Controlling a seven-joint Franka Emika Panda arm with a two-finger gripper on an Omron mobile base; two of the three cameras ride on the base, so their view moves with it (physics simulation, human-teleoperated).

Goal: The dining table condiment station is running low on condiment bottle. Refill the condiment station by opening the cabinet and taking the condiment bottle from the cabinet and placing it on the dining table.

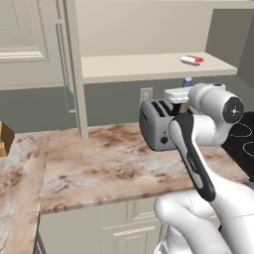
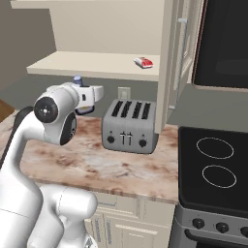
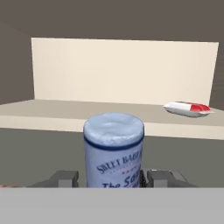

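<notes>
We count one condiment bottle point(image 3: 113, 151) at lower centre of the hand view, one red-and-white packet point(image 1: 192, 60) at upper right of the left base view, one toaster point(image 2: 129, 126) with four slots at centre of the right base view, and two burner rings on one stove point(image 2: 213, 167) at right.

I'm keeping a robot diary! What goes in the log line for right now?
phase: carrying | held: condiment bottle between the jaws | cabinet: open | red-and-white packet: on shelf | toaster: on counter
</notes>
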